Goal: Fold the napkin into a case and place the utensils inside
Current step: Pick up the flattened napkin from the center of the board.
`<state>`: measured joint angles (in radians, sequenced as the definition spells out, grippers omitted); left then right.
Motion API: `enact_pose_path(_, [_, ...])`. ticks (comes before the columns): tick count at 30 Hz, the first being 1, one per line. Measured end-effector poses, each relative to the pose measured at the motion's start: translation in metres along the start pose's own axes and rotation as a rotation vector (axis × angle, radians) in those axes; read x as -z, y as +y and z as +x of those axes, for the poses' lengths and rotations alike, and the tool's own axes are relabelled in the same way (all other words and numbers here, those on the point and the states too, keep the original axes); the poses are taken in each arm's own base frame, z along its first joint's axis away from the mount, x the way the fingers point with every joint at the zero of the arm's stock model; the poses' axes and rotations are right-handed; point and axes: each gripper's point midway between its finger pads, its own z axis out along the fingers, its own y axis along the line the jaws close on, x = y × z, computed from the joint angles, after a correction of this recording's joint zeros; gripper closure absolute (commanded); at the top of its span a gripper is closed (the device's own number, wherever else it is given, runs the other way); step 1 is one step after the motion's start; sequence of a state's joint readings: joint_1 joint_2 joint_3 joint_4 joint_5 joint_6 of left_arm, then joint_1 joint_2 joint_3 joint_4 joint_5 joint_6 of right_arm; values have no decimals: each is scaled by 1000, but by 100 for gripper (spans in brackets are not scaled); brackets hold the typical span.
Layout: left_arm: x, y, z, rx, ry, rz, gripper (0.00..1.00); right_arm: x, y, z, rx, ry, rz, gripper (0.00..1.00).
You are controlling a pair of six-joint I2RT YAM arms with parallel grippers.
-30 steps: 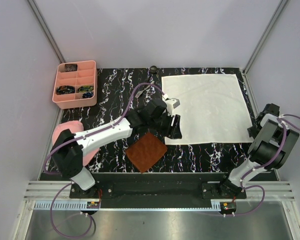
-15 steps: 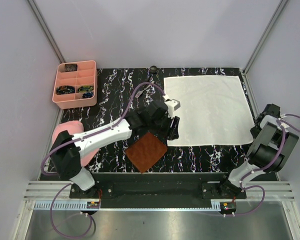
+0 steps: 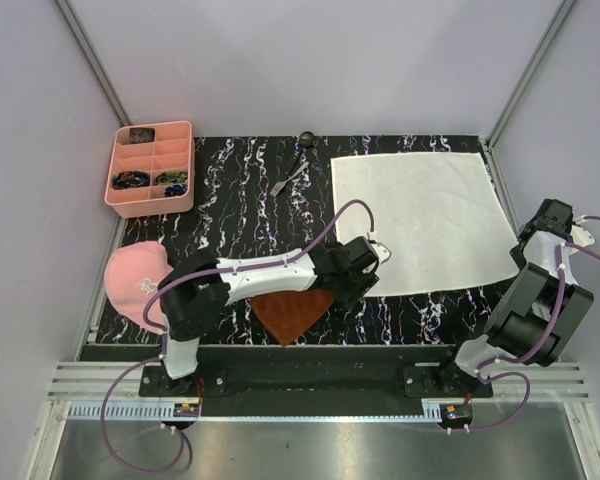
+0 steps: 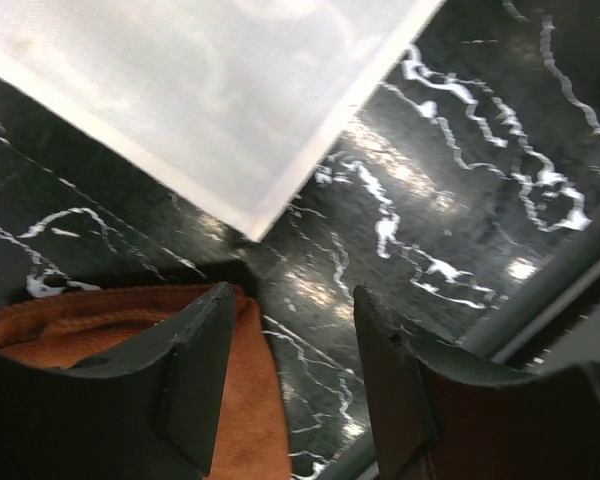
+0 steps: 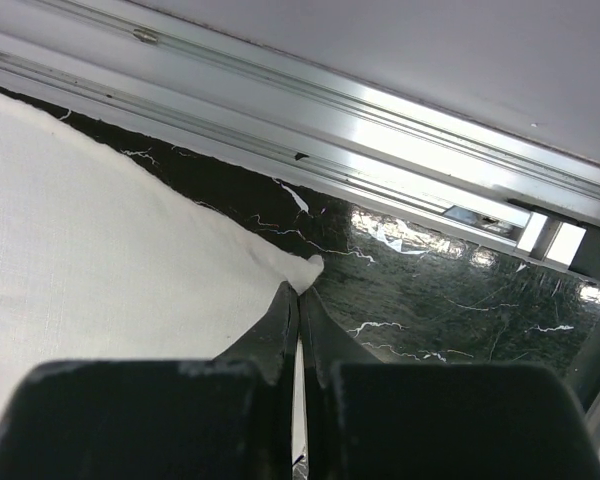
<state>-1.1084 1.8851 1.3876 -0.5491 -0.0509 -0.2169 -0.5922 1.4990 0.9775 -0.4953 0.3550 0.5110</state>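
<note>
The napkin on the right is plain cream-white, with no print. Under it the table is black, streaked with white marble veins. Near the front edge lies a rust-brown mat with a fine raised texture. Far left, the compartment tray is salmon pink, and nearer to me a soft lump is a similar pink. The fork is grey metal and the spoon is dark. The left arm and right arm are black and white, trailing purple cables. The left gripper and right gripper are black.

The black marbled table carries the napkin, a brown mat, a pink tray and a fork.
</note>
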Motion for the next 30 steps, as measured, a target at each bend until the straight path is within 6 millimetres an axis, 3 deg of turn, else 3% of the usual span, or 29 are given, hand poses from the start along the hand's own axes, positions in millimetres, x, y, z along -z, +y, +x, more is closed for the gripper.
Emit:
enact_pose_path(5, [-7, 10, -13, -50, -6, -52, 45, 0, 1, 1, 7, 6, -9, 100])
enact_pose_path(12, [-20, 8, -23, -103, 0, -46, 45, 0, 5, 4, 9, 20, -28, 100])
enact_pose_path(27, [-49, 4, -1, -118, 98, 30, 45, 1, 8, 5, 10, 31, -45, 100])
enact_pose_path(30, [-51, 6, -2, -115, 98, 31, 49, 1, 9, 6, 10, 34, -50, 100])
